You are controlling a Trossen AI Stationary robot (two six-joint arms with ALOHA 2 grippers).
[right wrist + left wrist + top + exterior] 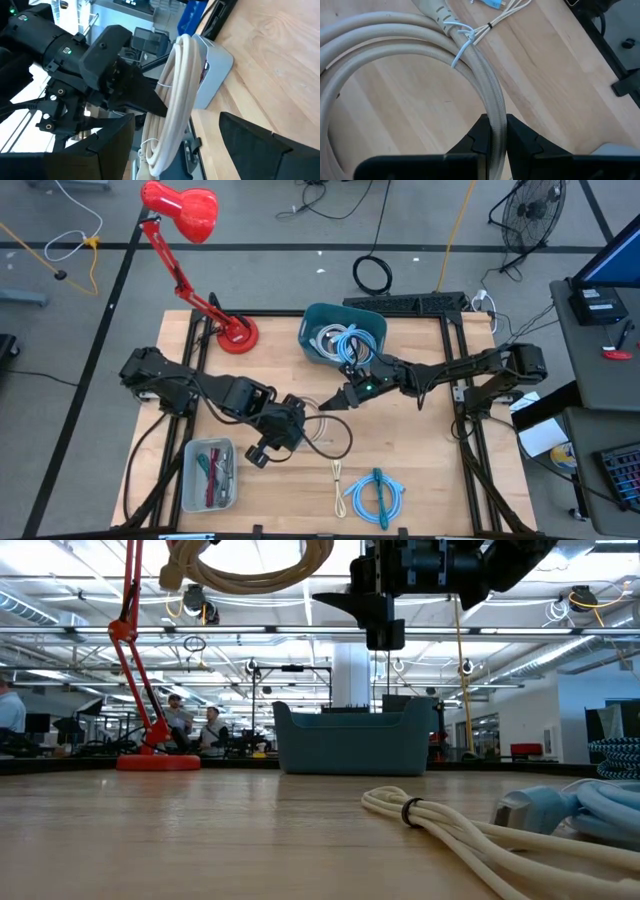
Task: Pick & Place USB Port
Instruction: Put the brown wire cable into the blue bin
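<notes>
Cream cable coil (325,432) hanging clear of the table, strands pinched together by left gripper (493,145). Right gripper (335,402) just beside, jaws spread wide, empty. Could slip or swing (thin grip on a heavy loop), snagging those open jaws. On the table: three more cables, cream (338,482), blue and dark teal; one teal bin (372,318); one clear tray (190,502).
</notes>
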